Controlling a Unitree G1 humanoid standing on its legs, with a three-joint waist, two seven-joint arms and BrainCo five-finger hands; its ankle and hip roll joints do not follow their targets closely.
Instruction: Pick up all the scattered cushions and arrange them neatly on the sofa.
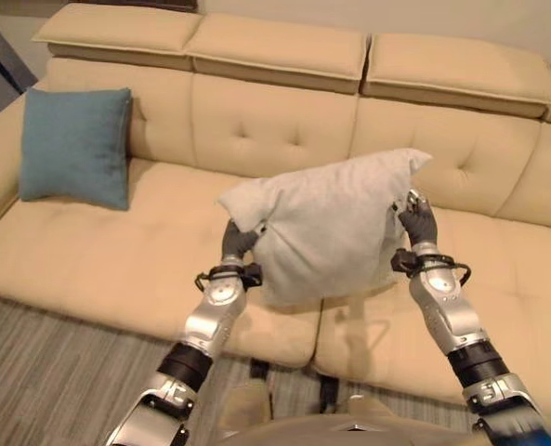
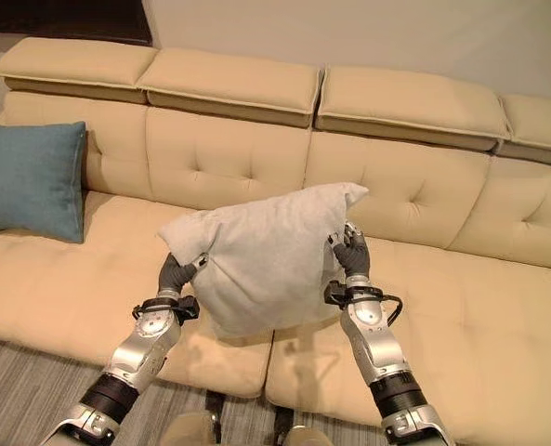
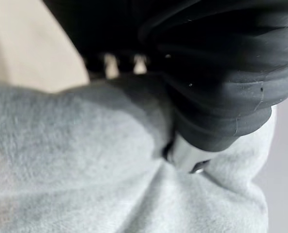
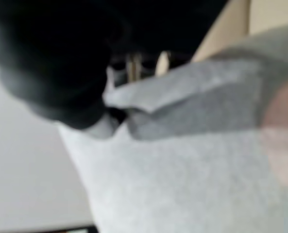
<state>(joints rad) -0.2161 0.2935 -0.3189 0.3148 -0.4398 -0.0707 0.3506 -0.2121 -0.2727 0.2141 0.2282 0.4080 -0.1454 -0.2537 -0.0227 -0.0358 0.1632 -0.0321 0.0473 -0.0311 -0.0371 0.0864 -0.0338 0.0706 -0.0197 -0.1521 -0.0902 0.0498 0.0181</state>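
The grey cushion (image 1: 326, 228) is held in the air above the sofa (image 1: 117, 260) seat, between both hands. It is tilted: its long axis runs from the lower left corner up to the right corner, which points toward the backrest. The left hand (image 1: 238, 243) grips the left edge, fingers (image 3: 110, 64) curled into the fabric. The right hand (image 1: 418, 223) grips the right edge, fingers (image 4: 133, 65) pinching a fold. A blue cushion (image 1: 75, 147) stands upright against the backrest at the sofa's left end, well apart.
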